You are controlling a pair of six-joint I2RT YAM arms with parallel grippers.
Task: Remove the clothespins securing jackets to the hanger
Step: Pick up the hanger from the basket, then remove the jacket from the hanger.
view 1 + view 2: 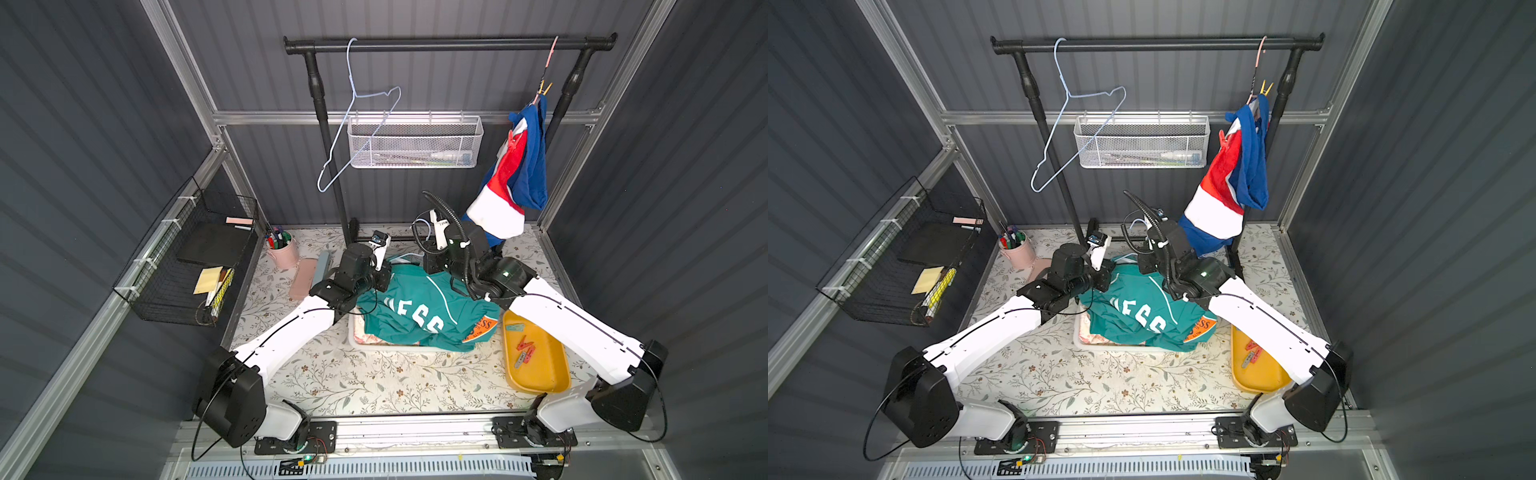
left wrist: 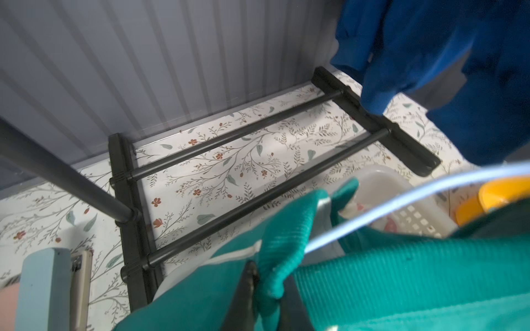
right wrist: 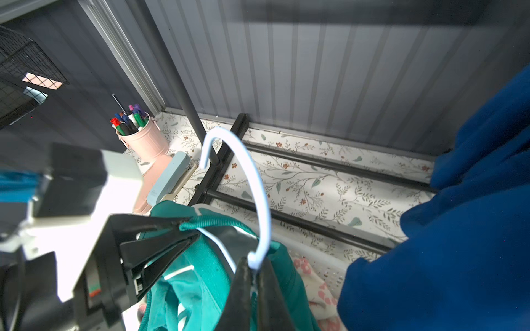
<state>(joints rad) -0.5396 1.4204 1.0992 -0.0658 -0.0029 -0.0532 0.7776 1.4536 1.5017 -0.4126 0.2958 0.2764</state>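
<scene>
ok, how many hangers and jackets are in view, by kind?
Jackets: 3 (teal jacket, red-white-blue jacket, cream-and-pink jacket)
Hangers: 3 (bare blue hanger, blue hanger with the teal jacket, pink hanger)
Total: 6

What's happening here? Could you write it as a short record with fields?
left gripper: shut, pinching the teal jacket
right gripper: shut on the hook of a pale blue hanger
teal jacket: on that hanger, draped over a white basket
rail: holds a bare hanger and a red, white and blue jacket
clothespins on that jacket: one yellow clothespin, one red clothespin
yellow tray: several loose clothespins
</scene>
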